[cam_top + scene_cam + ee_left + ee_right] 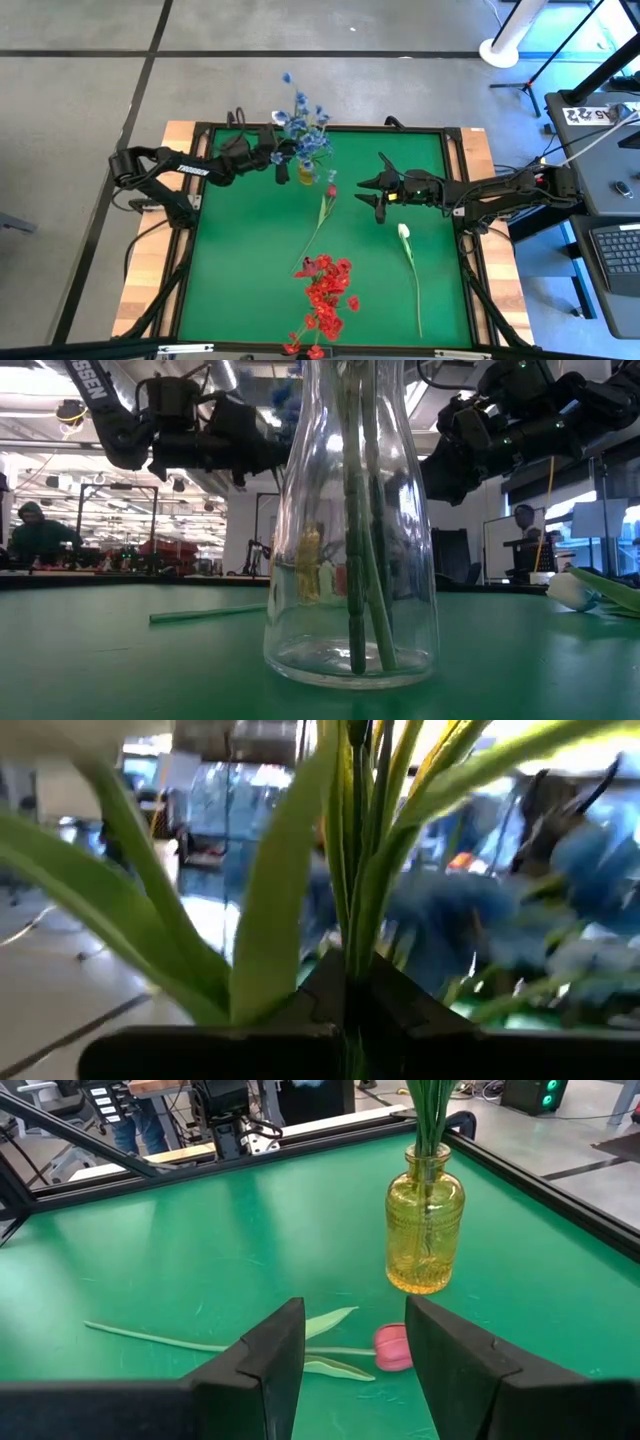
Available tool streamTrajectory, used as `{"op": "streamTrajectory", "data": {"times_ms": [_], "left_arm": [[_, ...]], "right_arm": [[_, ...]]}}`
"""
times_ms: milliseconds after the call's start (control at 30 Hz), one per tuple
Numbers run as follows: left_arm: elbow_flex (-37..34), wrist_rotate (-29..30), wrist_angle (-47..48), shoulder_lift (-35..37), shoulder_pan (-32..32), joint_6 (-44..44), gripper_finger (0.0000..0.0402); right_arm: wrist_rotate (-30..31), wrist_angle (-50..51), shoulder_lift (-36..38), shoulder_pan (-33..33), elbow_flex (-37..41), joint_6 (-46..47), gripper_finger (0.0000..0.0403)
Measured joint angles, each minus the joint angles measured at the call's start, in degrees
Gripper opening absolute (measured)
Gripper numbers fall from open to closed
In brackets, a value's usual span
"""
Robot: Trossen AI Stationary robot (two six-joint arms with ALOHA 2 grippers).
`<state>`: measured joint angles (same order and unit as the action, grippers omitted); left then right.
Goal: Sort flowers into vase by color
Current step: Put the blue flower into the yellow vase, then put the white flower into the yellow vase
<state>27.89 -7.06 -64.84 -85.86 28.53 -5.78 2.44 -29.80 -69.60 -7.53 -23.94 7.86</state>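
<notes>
Green desk (pixel 240 250) with black rim, both arms up near the far half. Left hand (pixel 281 157) at the yellow vase (pixel 425 1230), clamped on the blue flowers' (pixel 303 128) stems; from its wrist cam, dark fingers (pixel 345 995) pinched shut around a bunch of green stems (pixel 350 840) and leaves, blue blooms blurry beyond. Stems already down inside the yellow vase near the desk's far edge, blue heads spreading out above it. Right hand (pixel 350 1360) hovering over the desk just right of the vase, fingers spread apart, nothing between them; straight below it in its wrist cam, a pink-red bud (pixel 393 1347) lying flat with its stem and leaves running off across the mat, apart from the vase. Same bud (pixel 330 190) in the overhead shot just beside the vase, stem trailing toward the near side. White bud (pixel 404 233) lying flat right of centre, long stem pointing at the near edge, well apart from the vase. Red cluster (pixel 326 292) in a heap near the front edge, centre-ish. Low cam right up against a clear glass vase (pixel 350 540) with green stems standing in it; can't tell where that one sits in the overhead. People visible in the room behind.
</notes>
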Motion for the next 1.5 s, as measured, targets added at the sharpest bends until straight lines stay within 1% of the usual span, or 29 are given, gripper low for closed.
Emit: {"op": "streamTrajectory", "data": {"times_ms": [167, 300, 500, 667, 867, 1000, 1133, 1400, 1500], "left_arm": [[-0.01, 3.02, 4.92, 0.0, 0.0, 2.3, 0.001], [-0.01, 4.84, 5.85, 0.0, 0.0, 2.86, 0.003], [-0.01, 5.25, 5.71, 0.0, -1.25, 7.63, 0.0081], [-0.01, 6.93, 6.86, 0.89, -2.84, 7.91, 0.0132], [-0.03, 11.68, 14.69, 5.34, -4.0, 7.62, 0.0194], [-0.03, 13.04, 20.75, 9.34, -4.0, 7.41, 0.0221], [-0.05, 14.07, 26.56, 13.43, -4.0, 7.37, 0.0231], [-0.07, 16.9, 37.68, 21.04, -4.26, 7.45, 0.0233], [-0.05, 17.29, 43.65, 24.52, -4.33, 7.43, 0.0233]], "right_arm": [[-0.02, 0.0, 0.0, 0.0, 0.0, 0.0, 0.0172], [-0.02, -0.01, 0.0, 0.0, 0.0, 0.0, 0.0172], [-0.02, -0.04, 0.0, 0.0, 0.0, 0.0, 0.0172], [0.16, -0.04, 0.0, 0.0, 0.0, 0.0, 0.0172], [0.39, -0.04, -0.02, 0.0, 0.0, 0.76, 0.0172], [0.39, -0.07, -0.02, 0.0, 0.0, 0.81, 0.0172], [0.39, -0.07, -0.02, 0.0, 0.0, 0.83, 0.0172], [0.37, -0.07, -0.02, 0.0, 0.0, 1.0, 0.0172], [-0.84, 0.45, 0.52, 0.0, -0.04, 1.08, 0.0172]]}}
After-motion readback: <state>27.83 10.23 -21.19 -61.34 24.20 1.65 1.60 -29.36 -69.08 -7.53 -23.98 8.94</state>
